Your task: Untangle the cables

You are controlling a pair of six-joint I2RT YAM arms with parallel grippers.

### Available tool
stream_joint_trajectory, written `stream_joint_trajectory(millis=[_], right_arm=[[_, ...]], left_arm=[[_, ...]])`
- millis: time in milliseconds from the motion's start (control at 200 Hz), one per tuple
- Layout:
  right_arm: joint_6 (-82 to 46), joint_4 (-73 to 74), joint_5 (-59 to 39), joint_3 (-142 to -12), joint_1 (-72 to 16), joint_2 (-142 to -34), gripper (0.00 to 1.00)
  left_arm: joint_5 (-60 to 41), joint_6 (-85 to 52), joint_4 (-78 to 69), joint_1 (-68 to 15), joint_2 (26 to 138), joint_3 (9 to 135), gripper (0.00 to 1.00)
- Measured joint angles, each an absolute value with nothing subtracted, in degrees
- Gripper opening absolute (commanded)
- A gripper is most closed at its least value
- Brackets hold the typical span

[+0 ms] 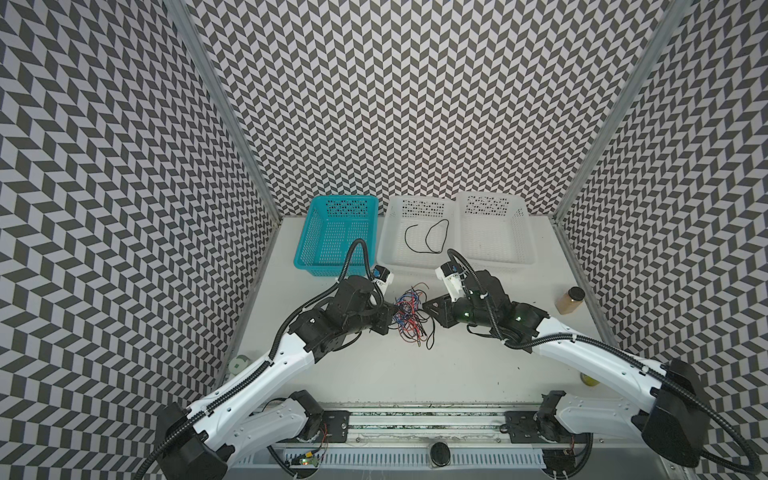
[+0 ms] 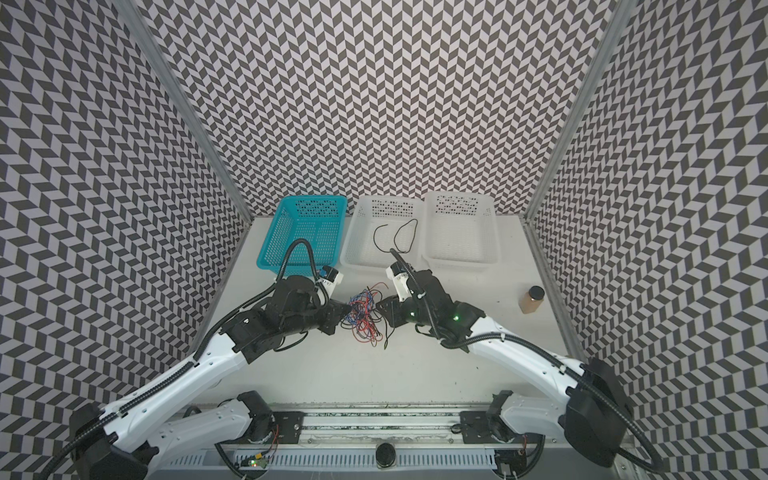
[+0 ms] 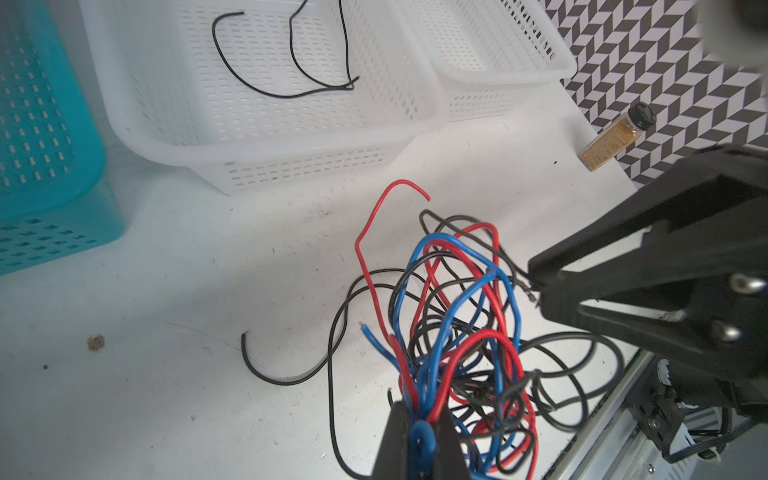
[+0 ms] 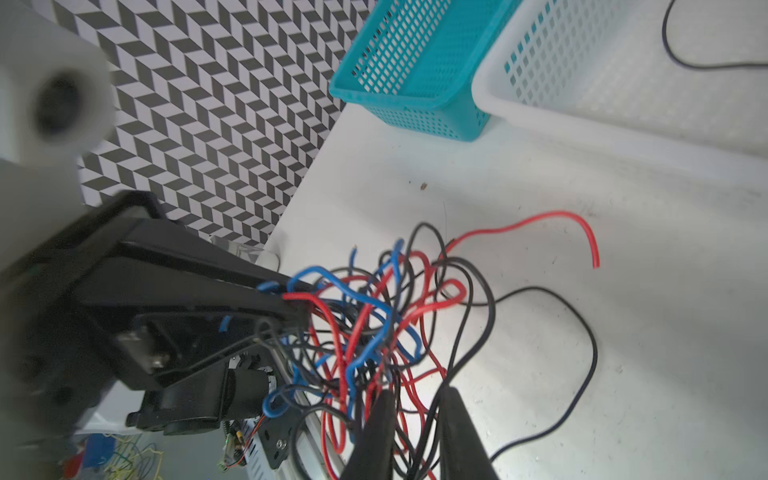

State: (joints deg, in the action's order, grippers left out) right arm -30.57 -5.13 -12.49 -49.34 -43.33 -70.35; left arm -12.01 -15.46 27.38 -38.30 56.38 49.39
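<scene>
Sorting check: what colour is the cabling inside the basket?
Black cabling, clearest in left wrist view.

Teal basket, white basket and second white basket sit abreast, spice jar well apart.

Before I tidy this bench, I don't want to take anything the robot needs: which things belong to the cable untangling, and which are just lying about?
In the job: tangle of red, blue and black cables, gripped by the left gripper; black cable in the middle white basket; probably the teal basket and right white basket.
Lying about: spice jar.
</scene>
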Motion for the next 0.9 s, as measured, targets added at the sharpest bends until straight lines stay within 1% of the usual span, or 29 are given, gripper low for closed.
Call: stream_joint_trajectory(millis=[75, 260, 616, 796, 901], right_arm=[[-31.07, -4.4, -11.62, -48.03, -43.57, -69.84, 0.0], [-31.75, -4.97, -8.38, -45.58, -44.03, -65.1, 0.0], [-29.56, -10.9, 0.05, -45.54, -44.1, -51.79, 0.0], [-27.83, -13.89, 1.58, -46.3, -44.1, -49.25, 0.0], [-25.85, -19.14, 5.28, -49.87, -44.07, -48.73, 0.0]], left_arm=[[-11.4, -15.44, 28.29, -38.3, 54.26, 49.25, 0.0], [-10.52, -15.05, 28.6, -38.3, 49.32, 46.57, 0.0], [-10.07, -14.09, 28.84, -38.33, 50.54, 46.39, 0.0], [-10.04, -13.76, 29.02, -38.33, 50.72, 46.39, 0.0], [-10.0, -13.74, 29.04, -38.33, 50.68, 46.39, 0.0]])
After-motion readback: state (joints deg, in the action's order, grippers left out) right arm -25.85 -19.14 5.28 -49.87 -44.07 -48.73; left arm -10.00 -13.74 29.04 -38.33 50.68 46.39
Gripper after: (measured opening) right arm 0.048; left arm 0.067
